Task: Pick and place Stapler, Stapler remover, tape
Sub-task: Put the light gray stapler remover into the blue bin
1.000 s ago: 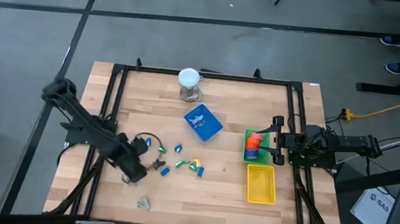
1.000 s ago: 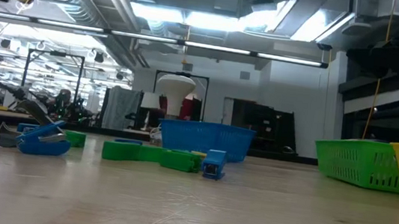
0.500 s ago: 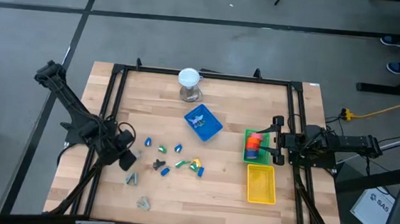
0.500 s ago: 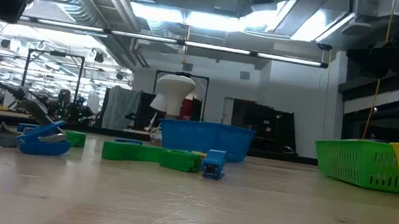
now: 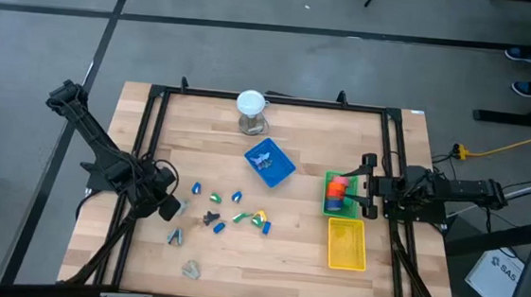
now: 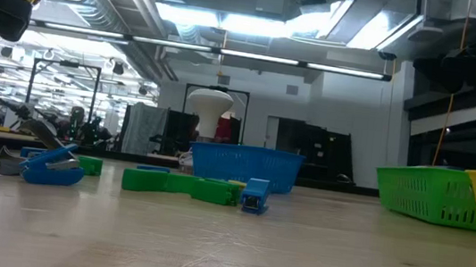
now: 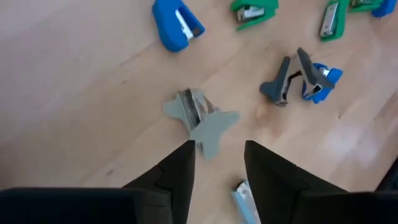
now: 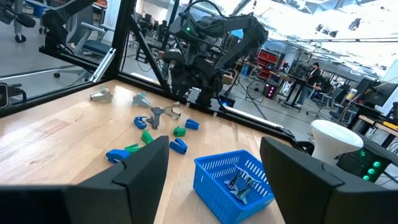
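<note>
Since a second ago your left gripper [image 5: 168, 207] has pulled back toward the table's left rail, fingers now parted and empty above a grey staple remover [image 7: 200, 120]. Your right gripper [image 5: 365, 185] waits spread wide beside the green basket [image 5: 326, 208] holding the tape [image 5: 338, 186]. No readable writing on the wooden table [image 5: 286, 254].

The only lettering in view sits on a white sign [image 5: 506, 271] standing off the table's right side in the high view (bottom right corner of that picture); it begins "SAS", and the rest cannot be read. Nothing else carries legible text.
</note>
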Controlling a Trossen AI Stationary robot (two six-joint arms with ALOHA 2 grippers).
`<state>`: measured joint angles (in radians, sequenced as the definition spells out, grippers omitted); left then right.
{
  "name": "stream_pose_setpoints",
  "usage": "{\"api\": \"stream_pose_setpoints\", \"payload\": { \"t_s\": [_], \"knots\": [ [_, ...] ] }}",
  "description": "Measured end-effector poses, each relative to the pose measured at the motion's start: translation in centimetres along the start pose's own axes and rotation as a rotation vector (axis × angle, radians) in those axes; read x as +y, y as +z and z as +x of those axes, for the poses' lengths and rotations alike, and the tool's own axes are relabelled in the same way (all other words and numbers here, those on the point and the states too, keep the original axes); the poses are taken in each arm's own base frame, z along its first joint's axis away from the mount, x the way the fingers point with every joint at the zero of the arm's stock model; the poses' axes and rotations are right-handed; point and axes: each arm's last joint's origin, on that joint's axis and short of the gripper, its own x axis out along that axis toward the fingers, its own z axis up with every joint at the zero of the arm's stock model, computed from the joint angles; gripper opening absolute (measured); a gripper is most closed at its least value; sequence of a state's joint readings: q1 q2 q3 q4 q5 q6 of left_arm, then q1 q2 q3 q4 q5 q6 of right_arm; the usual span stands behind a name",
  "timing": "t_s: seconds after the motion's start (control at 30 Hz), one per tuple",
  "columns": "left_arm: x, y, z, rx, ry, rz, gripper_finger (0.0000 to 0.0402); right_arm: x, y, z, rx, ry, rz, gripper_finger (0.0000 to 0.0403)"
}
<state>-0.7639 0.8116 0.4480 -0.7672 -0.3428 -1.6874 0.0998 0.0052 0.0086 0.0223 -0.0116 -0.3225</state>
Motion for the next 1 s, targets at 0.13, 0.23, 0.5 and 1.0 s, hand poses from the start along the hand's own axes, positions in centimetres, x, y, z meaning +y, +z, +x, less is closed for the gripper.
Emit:
{"api": "stream_pose_setpoints", "payload": {
  "t_s": [0.13, 0.23, 0.5, 1.0],
  "knots": [
    [0.1, -0.1, 0.2, -0.003, 0.030, -0.004, 0.0139, 0.0, 0.0, 0.0, 0.000, 0.000, 0.000, 0.0259],
    [0.1, -0.3, 0.6, 0.016, 0.064, -0.015, 0.0136, 0.0, 0.0, 0.0, 0.000, 0.000, 0.000, 0.0259],
    [0.0, -0.4, 1.3, -0.047, 0.106, 0.003, 0.0130, 0.0, 0.0, 0.0, 0.000, 0.000, 0.000, 0.0259],
    [-0.6, -0.6, 1.6, -0.042, 0.069, 0.006, 0.0093, 0.0, 0.0, 0.0, 0.000, 0.000, 0.000, 0.0259]
  ]
}}
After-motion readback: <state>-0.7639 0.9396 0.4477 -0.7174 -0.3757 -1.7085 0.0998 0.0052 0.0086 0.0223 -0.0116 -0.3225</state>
